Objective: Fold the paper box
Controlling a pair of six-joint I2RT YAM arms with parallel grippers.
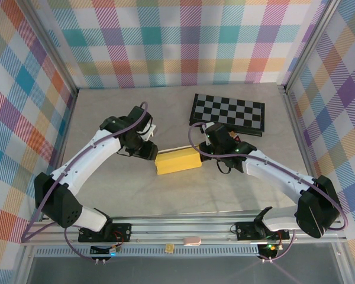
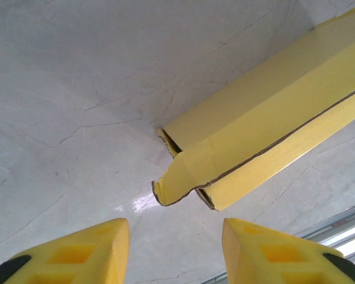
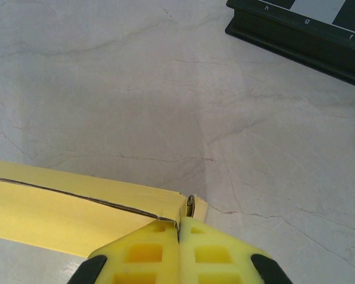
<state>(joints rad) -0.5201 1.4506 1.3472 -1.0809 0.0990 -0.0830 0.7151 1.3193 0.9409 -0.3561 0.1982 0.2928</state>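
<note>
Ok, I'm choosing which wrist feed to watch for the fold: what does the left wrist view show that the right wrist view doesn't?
Left wrist view: the end of the mustard-yellow thin cardboard paper box with a loose flap sticking out, and the left end effector open, short of it. Right wrist view: the black-and-white checkered board, and the right end effector shut on the box's other end. Shared: the box, held up above the pale marbled tabletop.

We note the left arm [image 1: 89,155] and right arm [image 1: 272,171] bent inward, wrists facing each other. Our left gripper [image 2: 175,239] has its fingers apart. Our right gripper [image 3: 178,236] has its fingers pressed together.
</note>
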